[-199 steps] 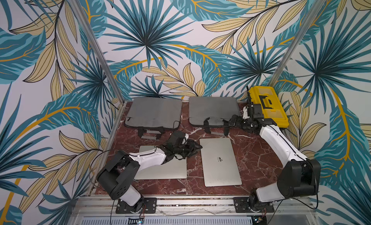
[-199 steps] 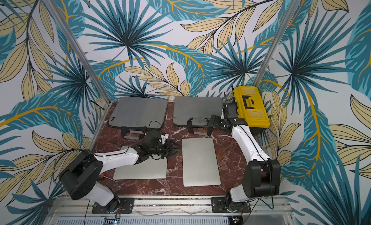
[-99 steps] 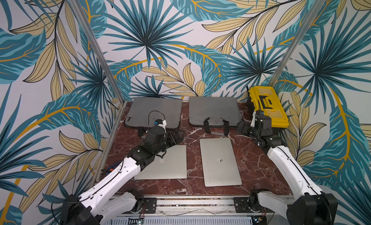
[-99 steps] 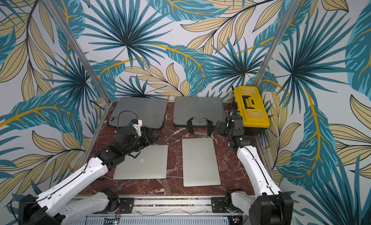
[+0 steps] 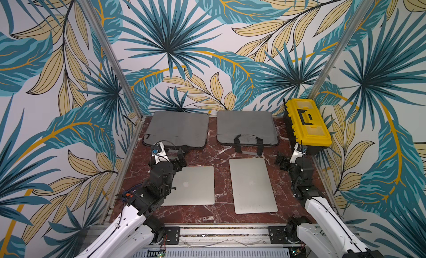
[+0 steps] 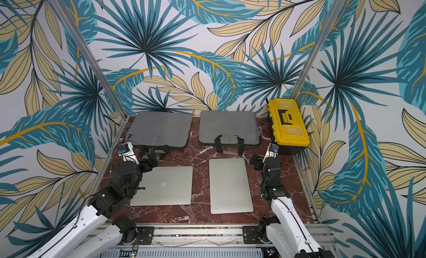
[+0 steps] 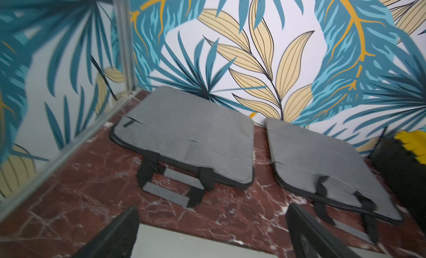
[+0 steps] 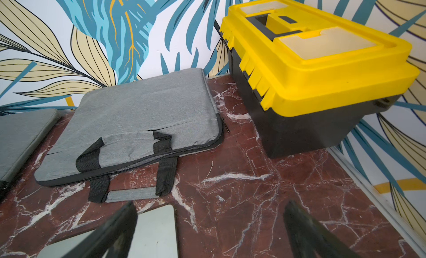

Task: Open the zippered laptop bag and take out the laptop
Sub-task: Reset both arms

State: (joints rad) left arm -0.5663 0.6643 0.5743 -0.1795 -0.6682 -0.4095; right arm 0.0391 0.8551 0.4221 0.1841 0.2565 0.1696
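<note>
A yellow toolbox with a black base stands at the far right corner of the table, its lid shut, a black handle folded flat into the lid between two pale see-through compartment covers. The table is red-brown marble with white veins. Walls papered with teal and tan leaves rise on three sides, with a metal post at each back corner and a metal rail along the near edge.

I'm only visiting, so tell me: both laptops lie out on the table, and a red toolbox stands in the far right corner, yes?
The toolbox is yellow with a black base, not red, as the right wrist view shows. The left laptop and the right laptop lie out on the table.
</note>
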